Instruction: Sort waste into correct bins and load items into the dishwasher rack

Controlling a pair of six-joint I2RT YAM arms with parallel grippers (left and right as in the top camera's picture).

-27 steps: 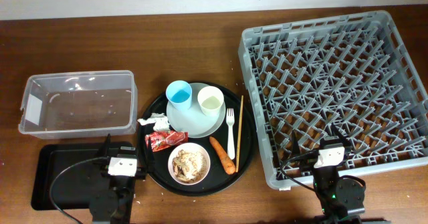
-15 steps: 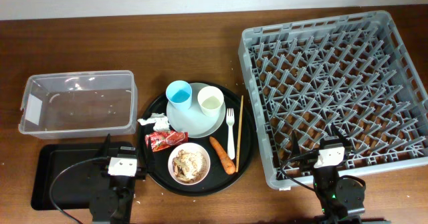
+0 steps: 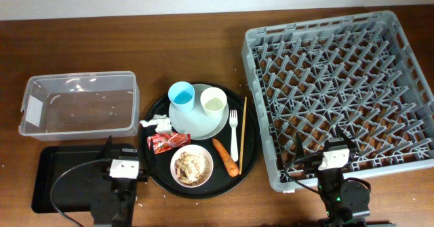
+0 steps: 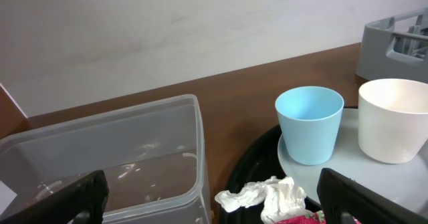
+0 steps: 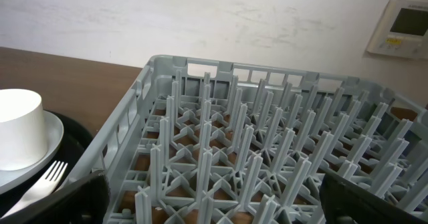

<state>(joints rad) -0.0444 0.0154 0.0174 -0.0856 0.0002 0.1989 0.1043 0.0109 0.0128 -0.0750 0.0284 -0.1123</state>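
Note:
On the round black tray, a pale plate (image 3: 205,123) carries a light blue cup (image 3: 182,95) and a cream cup (image 3: 213,102). Next to them lie a white fork (image 3: 234,135), chopsticks (image 3: 243,133), a carrot (image 3: 225,157), a pink bowl (image 3: 192,164) of rice scraps, a red wrapper (image 3: 168,141) and a tissue (image 3: 157,124). My left gripper (image 3: 122,151) stands open and empty over the shallow black tray (image 3: 64,176), facing the tissue (image 4: 267,196) and blue cup (image 4: 309,124). Open too, my right gripper (image 3: 324,146) hangs over the near edge of the grey rack (image 3: 339,85).
The clear tub (image 3: 78,105) with a white label sits at the far left, behind the shallow tray. The round black tray (image 3: 249,160) lies between the tub and the rack. A white wall panel (image 5: 401,27) shows behind the rack.

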